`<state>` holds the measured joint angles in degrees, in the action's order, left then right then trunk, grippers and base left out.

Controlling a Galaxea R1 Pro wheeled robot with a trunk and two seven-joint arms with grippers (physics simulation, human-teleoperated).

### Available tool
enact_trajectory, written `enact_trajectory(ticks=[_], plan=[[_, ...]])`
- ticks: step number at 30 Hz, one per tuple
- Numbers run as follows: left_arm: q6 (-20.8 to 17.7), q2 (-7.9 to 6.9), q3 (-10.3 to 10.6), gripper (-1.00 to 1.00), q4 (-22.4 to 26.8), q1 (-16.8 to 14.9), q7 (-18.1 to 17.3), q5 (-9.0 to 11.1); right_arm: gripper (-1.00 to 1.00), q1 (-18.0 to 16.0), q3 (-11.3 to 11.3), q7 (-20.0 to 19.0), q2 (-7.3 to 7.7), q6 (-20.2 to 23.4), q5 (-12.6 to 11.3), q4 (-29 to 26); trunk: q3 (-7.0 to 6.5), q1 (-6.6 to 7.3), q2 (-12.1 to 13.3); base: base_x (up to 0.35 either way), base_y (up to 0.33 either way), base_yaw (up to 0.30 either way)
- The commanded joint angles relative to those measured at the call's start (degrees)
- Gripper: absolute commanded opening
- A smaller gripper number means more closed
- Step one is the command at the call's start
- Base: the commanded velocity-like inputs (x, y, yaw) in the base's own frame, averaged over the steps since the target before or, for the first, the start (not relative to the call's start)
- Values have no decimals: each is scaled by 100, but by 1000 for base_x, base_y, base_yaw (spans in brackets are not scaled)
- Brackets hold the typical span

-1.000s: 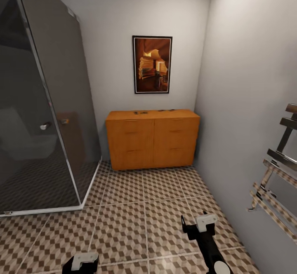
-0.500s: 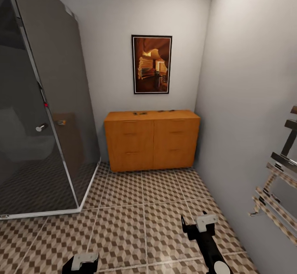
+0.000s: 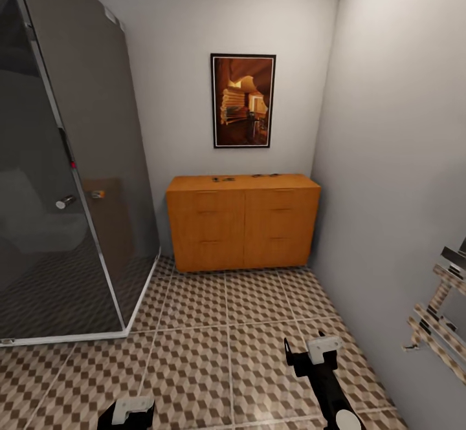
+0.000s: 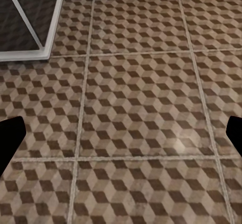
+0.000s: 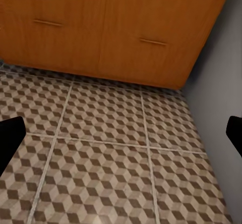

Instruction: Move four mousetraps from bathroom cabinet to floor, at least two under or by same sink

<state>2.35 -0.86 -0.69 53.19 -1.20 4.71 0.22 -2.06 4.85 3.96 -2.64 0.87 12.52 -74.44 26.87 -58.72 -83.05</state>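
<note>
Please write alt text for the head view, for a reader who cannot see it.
An orange-brown cabinet stands against the far wall, with small dark items on its top, under a framed picture. A glass shower enclosure is at left; both grippers hang empty over the cube-patterned bathroom floor.

Small dark mousetraps (image 3: 223, 178) atop cabinet (image 3: 243, 222); glass shower enclosure (image 3: 65, 178) left.

Right arm (image 3: 327, 385): slim matte-black link; round pale cap on its lower joint; white boxy block at the wrist; black forked fingers (image 3: 290, 355) beyond; left arm (image 3: 127, 412): same black body, white rounded wrist block.
</note>
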Motion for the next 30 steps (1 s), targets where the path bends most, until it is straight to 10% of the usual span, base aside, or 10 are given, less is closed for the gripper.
enact_trajectory(ticks=[1,30], plan=[[17,-2,7,100,-2,-3,21,-1,100,-4,7,35,0,9,57,-1,6,-1,-3,109,0,3],[13,-2,7,100,-2,-3,21,-1,100,-4,16,35,-9,9,57,-1,6,-1,-3,113,-25,83]])
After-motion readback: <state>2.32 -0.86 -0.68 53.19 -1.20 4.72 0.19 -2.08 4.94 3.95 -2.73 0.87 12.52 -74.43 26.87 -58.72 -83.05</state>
